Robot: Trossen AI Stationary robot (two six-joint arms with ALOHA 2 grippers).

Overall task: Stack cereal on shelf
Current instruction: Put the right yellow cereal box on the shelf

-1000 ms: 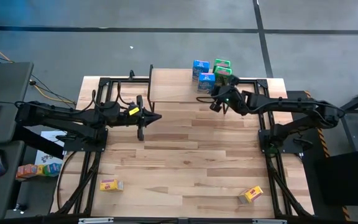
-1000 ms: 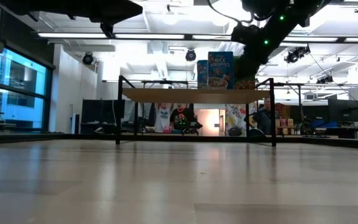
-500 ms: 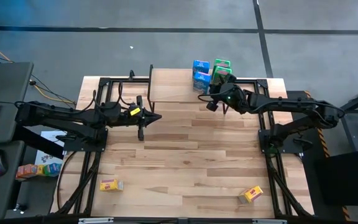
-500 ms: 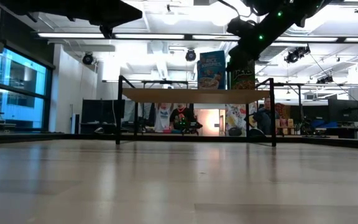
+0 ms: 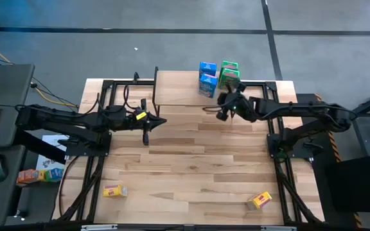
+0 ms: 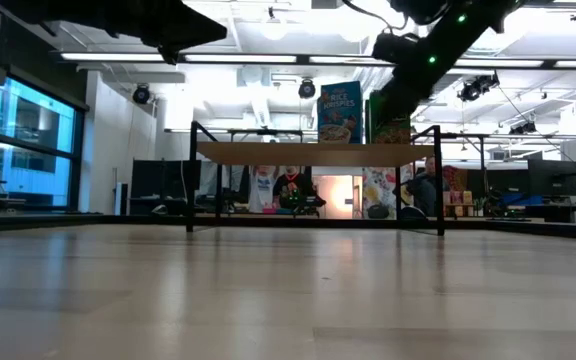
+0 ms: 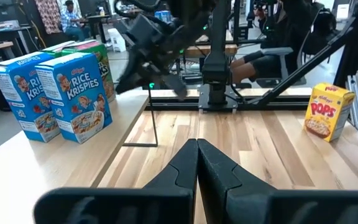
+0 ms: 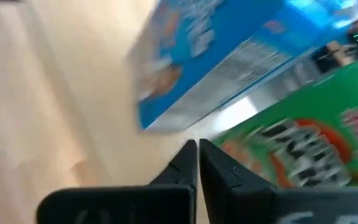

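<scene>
The shelf (image 5: 178, 90) stands at the table's far edge, its light wood top on black legs (image 6: 190, 180). Two blue boxes (image 5: 207, 76) and two green boxes (image 5: 229, 73) stand upright on its right part; the left wrist view also shows the blue boxes (image 7: 61, 93). Two yellow boxes lie on the table near its front edge, one at the left (image 5: 114, 190) and one at the right (image 5: 261, 200). My right gripper (image 5: 223, 110) is shut and empty, just on the near side of the blue box (image 8: 229, 56) and the green box (image 8: 303, 143). My left gripper (image 5: 148, 123) is shut and empty above the table's left middle.
The shelf's left half (image 5: 172, 86) is bare wood. Black frame rails (image 5: 101, 128) run along both sides of the table. A yellow box (image 7: 331, 112) shows beyond my left gripper. A person (image 6: 423, 190) sits in the room beyond the table.
My right gripper has swept toward the table's left along the boxes, then drawn back toward the near edge, staying shut. The nearer blue box has slid left on the shelf, into line with the other blue box, and a green box now shows beside it.
</scene>
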